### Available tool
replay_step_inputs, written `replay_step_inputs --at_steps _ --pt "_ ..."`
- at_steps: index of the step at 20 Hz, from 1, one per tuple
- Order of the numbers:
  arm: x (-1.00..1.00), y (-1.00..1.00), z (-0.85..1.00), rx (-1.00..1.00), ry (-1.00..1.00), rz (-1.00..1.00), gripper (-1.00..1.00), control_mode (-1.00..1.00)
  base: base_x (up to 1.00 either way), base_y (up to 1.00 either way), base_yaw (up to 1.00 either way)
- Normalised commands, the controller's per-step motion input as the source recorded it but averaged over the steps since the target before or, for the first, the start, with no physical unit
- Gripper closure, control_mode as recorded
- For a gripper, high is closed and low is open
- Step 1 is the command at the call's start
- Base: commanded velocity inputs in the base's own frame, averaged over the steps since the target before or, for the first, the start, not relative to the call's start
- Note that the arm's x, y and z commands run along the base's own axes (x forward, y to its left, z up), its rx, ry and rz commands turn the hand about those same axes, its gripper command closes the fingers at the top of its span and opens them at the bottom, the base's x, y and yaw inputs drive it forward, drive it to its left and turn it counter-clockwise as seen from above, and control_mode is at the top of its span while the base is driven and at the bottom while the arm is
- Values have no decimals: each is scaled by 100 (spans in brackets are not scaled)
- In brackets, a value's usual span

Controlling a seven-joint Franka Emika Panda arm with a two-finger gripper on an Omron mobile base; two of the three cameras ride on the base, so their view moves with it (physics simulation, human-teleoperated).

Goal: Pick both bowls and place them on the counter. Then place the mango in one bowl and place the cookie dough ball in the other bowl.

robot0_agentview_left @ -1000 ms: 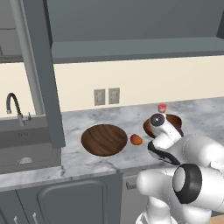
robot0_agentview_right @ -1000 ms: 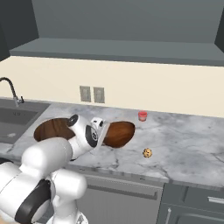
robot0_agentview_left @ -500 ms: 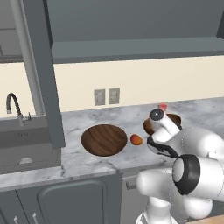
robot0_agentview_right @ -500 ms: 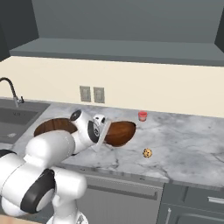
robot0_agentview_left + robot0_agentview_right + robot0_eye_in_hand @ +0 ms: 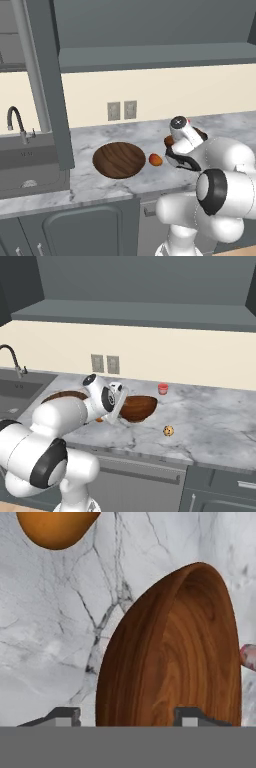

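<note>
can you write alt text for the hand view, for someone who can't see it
A reddish-brown wooden bowl seen close up on grey-veined marble counter, its rim between the gripper's two dark fingertips, which stand apart on either side. An orange mango sits at the top left corner, and a small red object peeks in at the right edge.

We see the wide, shallow dark brown bowl (image 5: 119, 159) upright on the marble counter (image 5: 90, 187) at centre left of the left base view. Just to its right lies the small orange-red mango (image 5: 155, 159), apart from its rim. The deeper reddish-brown bowl (image 5: 137, 408) sits on the counter at the middle of the right base view. Right of it, well apart, rests the tiny speckled cookie dough ball (image 5: 168, 430).
</note>
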Motion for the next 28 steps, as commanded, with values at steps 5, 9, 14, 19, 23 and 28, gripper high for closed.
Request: replay_step_inputs --at_steps 5,9,14,19,23,28 --pt "-30 0 3 0 -2 0 -100 -100 0 0 0" --pt "-49 10 23 0 -12 0 -100 -100 0 0 0" --pt "-38 11 43 0 -12 0 -100 -100 0 0 0" --pt "-28 20 48 0 -10 -1 -100 -100 0 0 0" --pt "-13 27 20 1 -6 -4 -100 -100 0 0 0" --pt "0 19 12 13 -4 -11 -100 -100 0 0 0"
